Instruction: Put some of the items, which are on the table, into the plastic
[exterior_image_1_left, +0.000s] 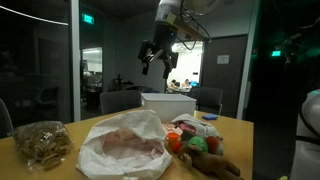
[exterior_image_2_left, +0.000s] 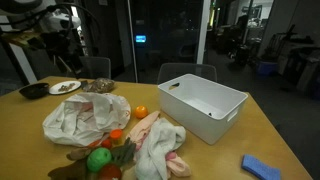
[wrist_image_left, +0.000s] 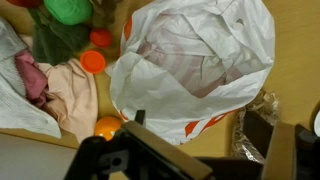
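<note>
A crumpled white plastic bag with orange print (exterior_image_1_left: 125, 142) (exterior_image_2_left: 85, 115) lies on the wooden table and fills the upper wrist view (wrist_image_left: 200, 55). Beside it lie a green ball (exterior_image_2_left: 99, 158) (wrist_image_left: 68, 10), an orange fruit (exterior_image_2_left: 140, 111) (wrist_image_left: 107, 126), orange caps (wrist_image_left: 93, 61) and a pinkish cloth (exterior_image_2_left: 155, 145) (wrist_image_left: 60, 88). My gripper (exterior_image_1_left: 153, 55) (wrist_image_left: 198, 120) hangs high above the table, over the bag, open and empty. In an exterior view the arm (exterior_image_2_left: 55, 35) is dark at the upper left.
A white plastic bin (exterior_image_1_left: 168, 103) (exterior_image_2_left: 205, 100) stands at the table's far side. A clear bag of snacks (exterior_image_1_left: 40, 142) (wrist_image_left: 265, 108) lies beside the plastic bag. A plate (exterior_image_2_left: 65, 87), a black bowl (exterior_image_2_left: 33, 90) and a blue sponge (exterior_image_2_left: 262, 167) are on the table. Chairs stand behind.
</note>
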